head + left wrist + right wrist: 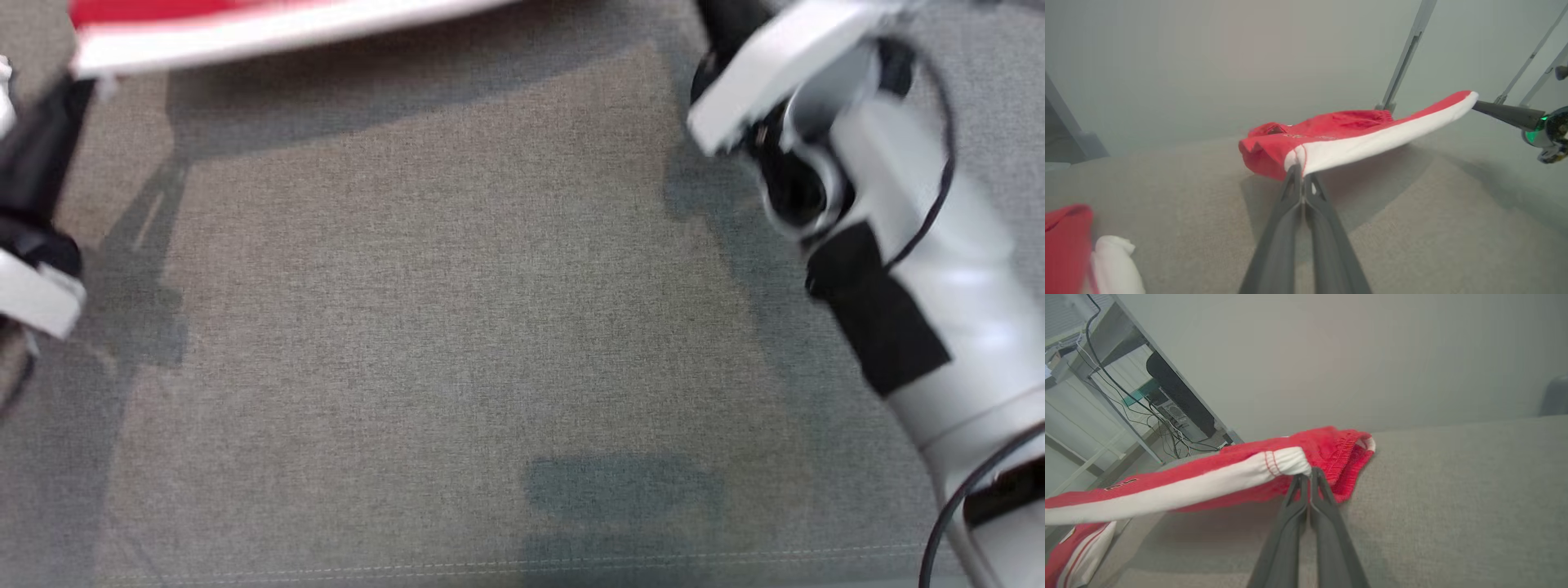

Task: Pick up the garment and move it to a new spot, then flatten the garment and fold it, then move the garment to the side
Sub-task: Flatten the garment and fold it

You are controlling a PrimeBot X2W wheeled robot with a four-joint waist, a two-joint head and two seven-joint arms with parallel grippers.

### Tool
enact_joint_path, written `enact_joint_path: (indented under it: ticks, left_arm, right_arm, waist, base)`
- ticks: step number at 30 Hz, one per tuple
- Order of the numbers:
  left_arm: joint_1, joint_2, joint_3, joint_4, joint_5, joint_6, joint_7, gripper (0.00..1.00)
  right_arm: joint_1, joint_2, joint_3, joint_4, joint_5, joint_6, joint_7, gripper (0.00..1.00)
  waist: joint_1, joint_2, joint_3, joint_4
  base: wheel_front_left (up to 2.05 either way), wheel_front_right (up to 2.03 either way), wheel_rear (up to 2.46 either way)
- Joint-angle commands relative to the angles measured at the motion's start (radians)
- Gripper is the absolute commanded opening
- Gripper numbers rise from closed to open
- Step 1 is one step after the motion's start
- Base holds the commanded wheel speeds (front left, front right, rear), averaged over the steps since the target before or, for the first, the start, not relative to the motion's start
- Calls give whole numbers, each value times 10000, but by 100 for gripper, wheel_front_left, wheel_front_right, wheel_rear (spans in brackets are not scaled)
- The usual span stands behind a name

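left claw [1302, 173] clenched on one end of the garment [1363, 136], right claw [1306, 477] clenched on the other; white edge stretched taut above grey cushion [457, 327].

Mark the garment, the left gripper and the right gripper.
garment [1367, 143], left wrist view, on its white stripe.
left gripper [1302, 176], left wrist view, between its shut fingertips.
right gripper [1309, 477], right wrist view, between its shut fingertips.

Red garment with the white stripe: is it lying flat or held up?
Held up: the red white-striped garment stretches between both shut jaws above the grey fabric surface, shadow beneath.
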Motion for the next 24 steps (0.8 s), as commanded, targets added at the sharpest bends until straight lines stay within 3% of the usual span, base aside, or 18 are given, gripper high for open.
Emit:
enact_joint_path:
  ticks: [1,5,11,24]
  left_arm:
    - [165,568,523,31,138,46,-46,0]
    - [1491,-35,877,423,380,46,-46,0]
    - [3058,-1031,1607,881,1759,46,-46,0]
    - [5027,-2711,3082,1035,3088,46,-47,0]
  right_arm:
    - [355,184,54,-237,133,-17,99,0]
    - [1360,184,216,-374,144,-17,565,0]
    - [3087,156,-270,-1101,-364,-17,915,0]
    - [6441,-352,-1300,-3938,-506,-17,2169,0]
  waist:
    - [-1,0,10,16]
    - [-1,0,-167,121]
    - [-1,0,-881,183]
    - [-1,0,-2245,162]
  base:
    - [0,0,0]
    - [0,0,0]
    - [0,0,0]
    - [0,0,0]
